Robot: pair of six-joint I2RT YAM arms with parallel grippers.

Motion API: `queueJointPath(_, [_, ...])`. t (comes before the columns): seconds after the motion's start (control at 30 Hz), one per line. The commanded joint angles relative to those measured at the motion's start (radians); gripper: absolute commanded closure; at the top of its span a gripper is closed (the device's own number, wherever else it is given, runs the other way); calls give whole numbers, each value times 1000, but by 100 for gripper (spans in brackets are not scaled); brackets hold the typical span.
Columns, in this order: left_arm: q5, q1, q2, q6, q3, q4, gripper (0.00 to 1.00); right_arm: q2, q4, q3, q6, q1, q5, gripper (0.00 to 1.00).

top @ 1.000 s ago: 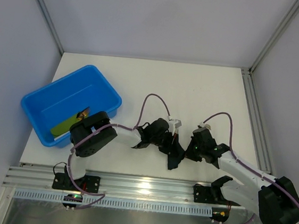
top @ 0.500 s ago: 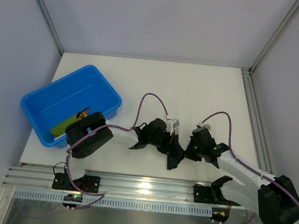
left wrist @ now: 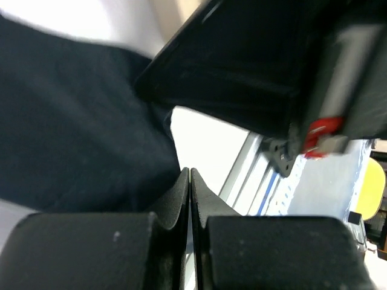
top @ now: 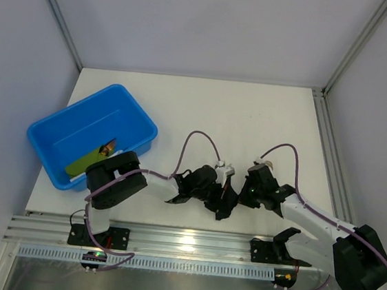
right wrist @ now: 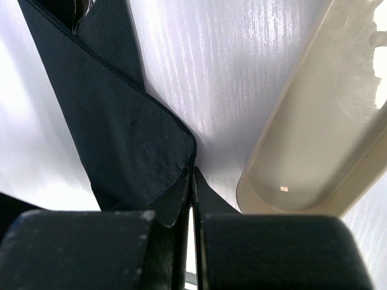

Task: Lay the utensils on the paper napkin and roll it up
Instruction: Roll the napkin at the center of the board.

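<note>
White table [top: 265,118], tub [top: 90,138] well left of L gripper [left wrist: 190,171], L jaws closed beside napkin [left wrist: 78,139], hold unclear, R gripper [right wrist: 192,170] pinching napkin corner, beige piece [right wrist: 302,133] just right.

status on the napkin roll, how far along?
Done: the paper napkin is already folded over on itself, not a flat square. In hand: right gripper is shut on its corner; left gripper is shut beside it, grip unclear. Left: finishing a tight roll. Utensils aren't visible, so I can't confirm they're inside.
</note>
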Motion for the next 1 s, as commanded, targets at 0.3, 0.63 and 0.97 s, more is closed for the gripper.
queueJointPath(0.3, [-50, -3, 14, -23, -68, 31, 100, 25, -43, -7, -20, 9, 46, 96])
queueJointPath(0.63, [-99, 2, -135, 113, 46, -168, 100, 38, -35, -7, -25, 10, 48, 96])
queueJointPath(0.97, [108, 184, -40, 80, 190, -132, 100, 49, -35, 7, -31, 12, 48, 96])
